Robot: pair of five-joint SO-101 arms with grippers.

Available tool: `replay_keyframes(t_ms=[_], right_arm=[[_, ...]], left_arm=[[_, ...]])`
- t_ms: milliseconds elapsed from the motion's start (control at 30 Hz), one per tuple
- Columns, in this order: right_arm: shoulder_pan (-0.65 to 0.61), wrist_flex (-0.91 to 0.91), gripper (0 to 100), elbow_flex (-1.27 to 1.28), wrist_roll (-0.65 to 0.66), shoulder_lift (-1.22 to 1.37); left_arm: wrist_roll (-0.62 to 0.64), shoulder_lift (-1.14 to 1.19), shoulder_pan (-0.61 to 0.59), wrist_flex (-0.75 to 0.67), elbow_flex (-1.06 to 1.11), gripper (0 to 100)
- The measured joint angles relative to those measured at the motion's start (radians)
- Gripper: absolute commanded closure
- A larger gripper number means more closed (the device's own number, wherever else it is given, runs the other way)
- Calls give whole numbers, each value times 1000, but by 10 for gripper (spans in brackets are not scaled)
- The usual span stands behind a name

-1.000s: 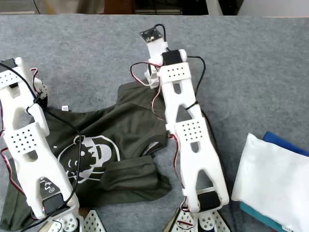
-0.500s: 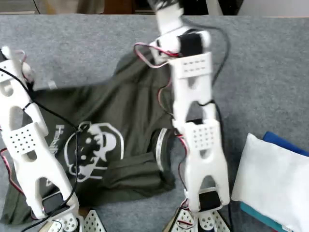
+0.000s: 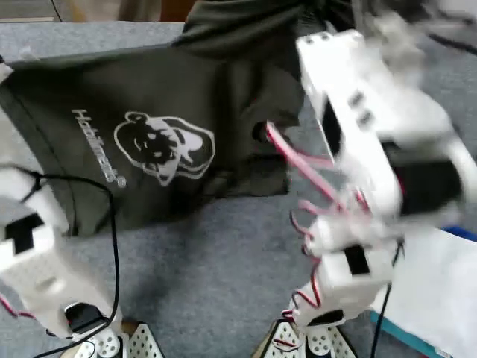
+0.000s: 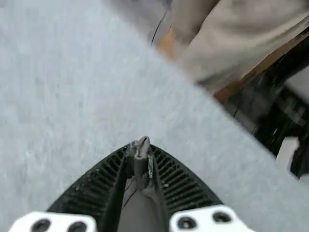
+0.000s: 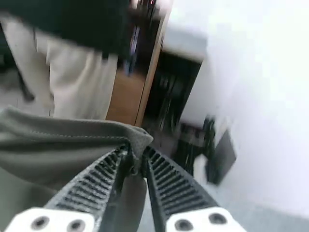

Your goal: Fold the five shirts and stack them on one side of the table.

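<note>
A dark olive shirt (image 3: 223, 97) with a white cartoon print (image 3: 164, 145) hangs spread out above the grey table (image 3: 201, 283), held up at two points along its far edge. In the right wrist view my right gripper (image 5: 136, 153) is shut on a hemmed edge of the shirt (image 5: 58, 145). My left gripper (image 4: 141, 147) is shut on a thin pinch of the same fabric, with the table below it. The left arm (image 3: 30, 253) stands at the near left and the right arm (image 3: 373, 149) rises at the right, blurred.
A folded white shirt (image 3: 440, 291) lies on top of a blue (image 3: 463, 233) and a teal one (image 3: 402, 330) at the table's near right. Red and black cables (image 3: 298, 160) hang off the arms close to the shirt. A person stands beyond the far edge.
Both arms have swung up and away, lifting the shirt off the table and pulling it wide. Its print, which lay crumpled at the near left, now faces the camera higher up.
</note>
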Motion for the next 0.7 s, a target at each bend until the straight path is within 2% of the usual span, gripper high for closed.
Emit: replay_keyframes(t_ms=[167,533,700], right_arm=[[9,0,995,-18,0,-137],[9,-28,995,-31,0,-331],[9,-147,995,-35,0,-344]], left_arm=[[-86,-221,57,2,-12,981],[-137,-497,84,2,-17,981],[-181,-583,84,2,144,981]])
